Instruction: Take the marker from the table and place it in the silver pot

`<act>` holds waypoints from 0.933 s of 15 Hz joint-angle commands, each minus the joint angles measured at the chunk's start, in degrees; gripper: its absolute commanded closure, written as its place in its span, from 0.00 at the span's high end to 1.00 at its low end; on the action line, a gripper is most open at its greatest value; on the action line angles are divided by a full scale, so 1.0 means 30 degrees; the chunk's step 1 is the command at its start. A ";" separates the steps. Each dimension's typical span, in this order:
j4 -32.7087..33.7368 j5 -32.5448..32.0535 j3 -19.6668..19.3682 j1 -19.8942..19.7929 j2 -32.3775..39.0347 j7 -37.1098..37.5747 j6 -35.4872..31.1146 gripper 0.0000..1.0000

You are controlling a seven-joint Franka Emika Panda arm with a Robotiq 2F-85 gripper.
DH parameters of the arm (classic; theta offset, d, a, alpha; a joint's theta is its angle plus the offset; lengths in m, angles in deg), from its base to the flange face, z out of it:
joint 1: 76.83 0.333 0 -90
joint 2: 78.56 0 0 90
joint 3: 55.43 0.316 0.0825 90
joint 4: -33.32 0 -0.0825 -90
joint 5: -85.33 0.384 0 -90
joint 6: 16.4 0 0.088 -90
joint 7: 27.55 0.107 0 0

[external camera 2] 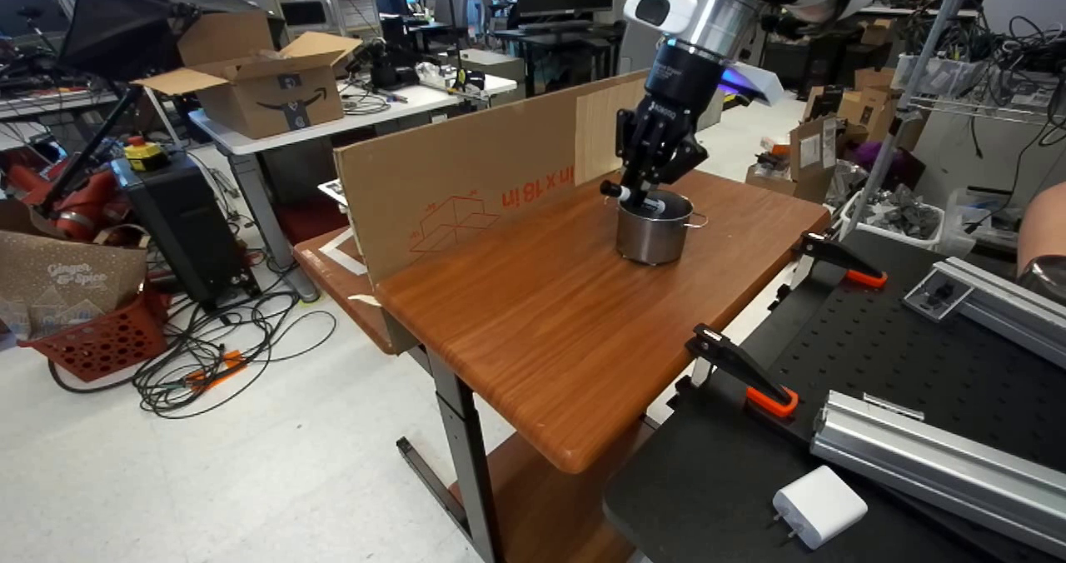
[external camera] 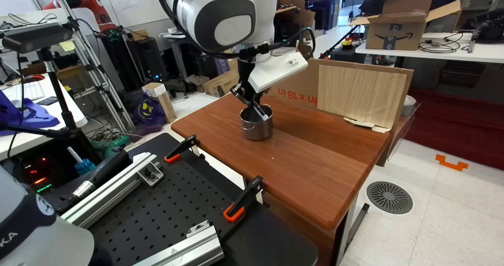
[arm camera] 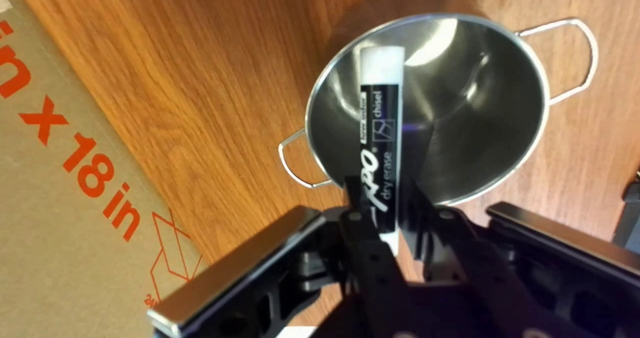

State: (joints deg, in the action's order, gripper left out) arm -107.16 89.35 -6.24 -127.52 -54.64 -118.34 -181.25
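The silver pot (external camera: 258,130) stands upright on the reddish-brown table (external camera: 307,163); it also shows in an exterior view (external camera 2: 650,240) and in the wrist view (arm camera: 490,138), with its two wire handles. My gripper (arm camera: 383,193) is shut on the marker (arm camera: 381,113), a white and black dry-erase marker. The gripper is over the pot's rim in both exterior views (external camera: 255,102) (external camera 2: 640,190). The marker is tilted, its white end (external camera 2: 654,206) reaching into the pot's mouth and its black end (external camera 2: 613,188) sticking out past the fingers. Whether it touches the pot is unclear.
A cardboard panel (external camera 2: 466,188) stands along one long edge of the table. Along the opposite edge, black clamps with orange pads (external camera: 244,201) sit on the black perforated board (external camera: 165,207). A white power adapter (external camera 2: 820,506) lies on that board.
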 commanded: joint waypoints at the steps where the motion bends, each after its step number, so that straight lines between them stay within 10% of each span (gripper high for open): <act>1: 0.0537 0.0273 -0.1133 0.1263 -0.0036 -0.0099 0.0600 0.51; 8: 0.0858 0.0720 -0.2261 0.2635 -0.0201 -0.0359 0.0812 0.99; 14: 0.0346 0.1608 -0.1878 0.2735 -0.1495 -0.0453 0.0809 1.00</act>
State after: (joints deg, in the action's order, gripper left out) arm -104.93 90.62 -12.17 -119.99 -55.22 -118.35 -180.04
